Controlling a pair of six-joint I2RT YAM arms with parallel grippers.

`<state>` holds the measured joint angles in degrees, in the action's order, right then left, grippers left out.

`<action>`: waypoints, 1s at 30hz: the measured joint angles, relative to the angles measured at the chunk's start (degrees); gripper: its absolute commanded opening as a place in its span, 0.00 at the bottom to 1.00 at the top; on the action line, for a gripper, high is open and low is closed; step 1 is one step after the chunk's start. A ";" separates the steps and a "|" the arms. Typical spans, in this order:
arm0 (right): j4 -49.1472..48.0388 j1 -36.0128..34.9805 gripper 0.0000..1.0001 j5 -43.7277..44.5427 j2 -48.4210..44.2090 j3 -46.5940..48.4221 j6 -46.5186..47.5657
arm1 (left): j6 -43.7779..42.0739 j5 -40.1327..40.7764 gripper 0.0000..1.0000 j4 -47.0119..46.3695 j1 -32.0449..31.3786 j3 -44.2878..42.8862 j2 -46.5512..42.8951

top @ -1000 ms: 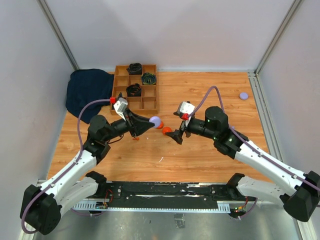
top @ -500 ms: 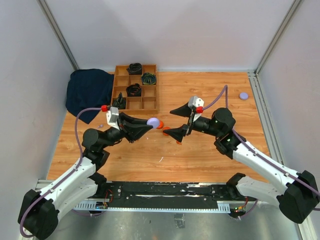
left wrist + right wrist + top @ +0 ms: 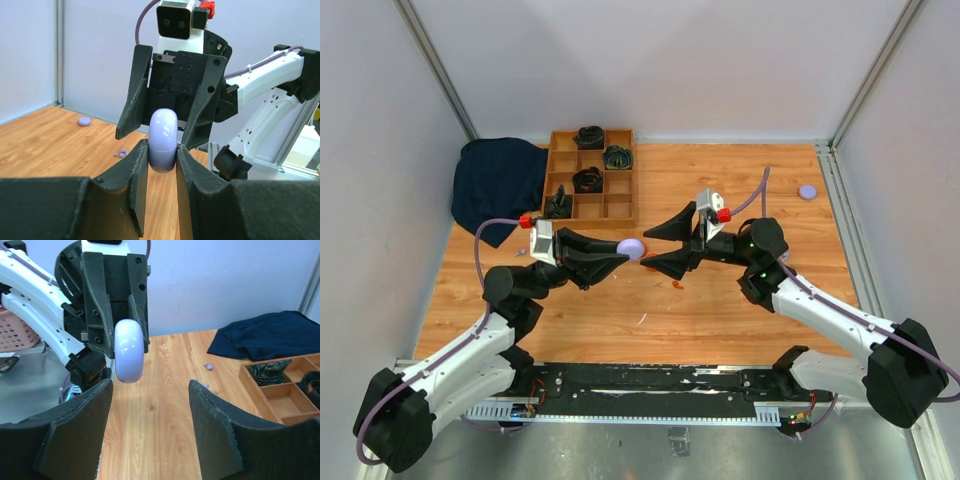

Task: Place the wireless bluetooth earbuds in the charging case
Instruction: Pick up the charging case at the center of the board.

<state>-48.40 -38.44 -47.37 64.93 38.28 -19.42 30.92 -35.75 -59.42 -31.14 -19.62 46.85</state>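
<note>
My left gripper point(image 3: 620, 252) is shut on a lilac charging case point(image 3: 631, 247), held on edge above the table; the left wrist view shows it pinched between the pads point(image 3: 163, 140). My right gripper point(image 3: 650, 248) faces it, open and empty, with its fingertips just beside the case. The case hangs between the right gripper's fingers in the right wrist view point(image 3: 129, 351). Tiny lilac earbuds lie on the wood point(image 3: 120, 152), and others lie near the cloth point(image 3: 208, 366). A small orange-red bit point(image 3: 677, 284) lies under the right gripper.
A wooden compartment tray point(image 3: 620, 208) with dark items stands at the back left, with a dark blue cloth point(image 3: 495, 185) beside it. A lilac disc point(image 3: 807, 191) lies at the far right, by the metal frame edge.
Both arms have lifted off the table and turned tip to tip. The left gripper raised the lilac case. The right gripper's fingers drew closer together and came up to the case.
</note>
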 measured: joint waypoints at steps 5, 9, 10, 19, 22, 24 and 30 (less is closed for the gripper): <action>-4.39 0.00 0.55 -2.23 1.46 0.02 -2.84 | 0.39 0.02 0.00 -1.29 -0.59 0.00 1.18; -6.82 0.00 0.50 -3.58 2.45 0.02 -4.72 | 0.83 0.13 0.00 -2.45 -0.85 0.00 2.12; -7.30 0.00 0.49 -3.82 2.62 0.04 -5.05 | 1.03 0.11 0.00 -2.97 -0.92 0.00 2.40; -11.58 0.00 0.43 -5.33 4.17 0.11 -8.17 | 3.45 0.07 0.00 -9.20 -1.07 0.02 5.73; -12.96 0.00 0.41 -5.64 4.85 0.11 -9.31 | 3.69 0.02 0.00 -9.99 -1.33 0.02 6.34; -13.94 0.00 0.41 -5.81 5.27 0.11 -10.14 | 3.63 0.02 0.00 -10.01 -1.40 0.02 6.38; -17.00 0.00 0.36 -6.67 6.75 0.13 -12.52 | 2.93 0.00 0.00 -9.97 -1.88 0.02 6.38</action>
<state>-65.41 -38.44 -54.04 71.68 38.41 -31.94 33.85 -35.75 -69.38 -33.01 -19.59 53.23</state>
